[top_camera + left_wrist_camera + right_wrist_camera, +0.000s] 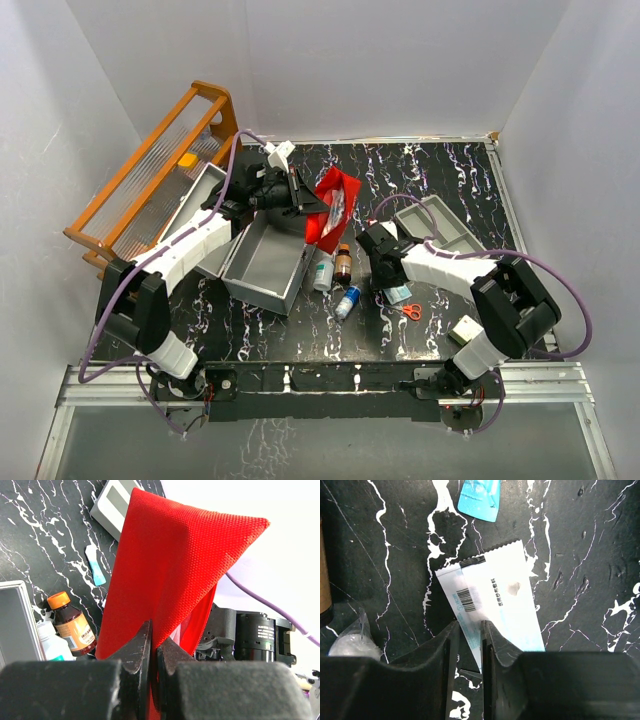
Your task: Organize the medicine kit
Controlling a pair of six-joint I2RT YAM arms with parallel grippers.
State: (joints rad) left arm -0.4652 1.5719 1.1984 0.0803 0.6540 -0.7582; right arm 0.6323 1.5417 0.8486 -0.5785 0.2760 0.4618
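Tabletop [450, 170]: kit [265, 262] apparently beside left claw [316, 204]

Jaws of left gripper [154, 642] pinched together on lower edge of red pouch [175, 565], which fills centre. Brown bottle [73, 626], orange cap, on its side lower left. Blue packet [95, 566] flat on black marbled surface [35, 540].

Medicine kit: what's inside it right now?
Only bare grey floor shows inside the medicine kit. Its far corner is covered by the red pouch hanging from the left gripper.
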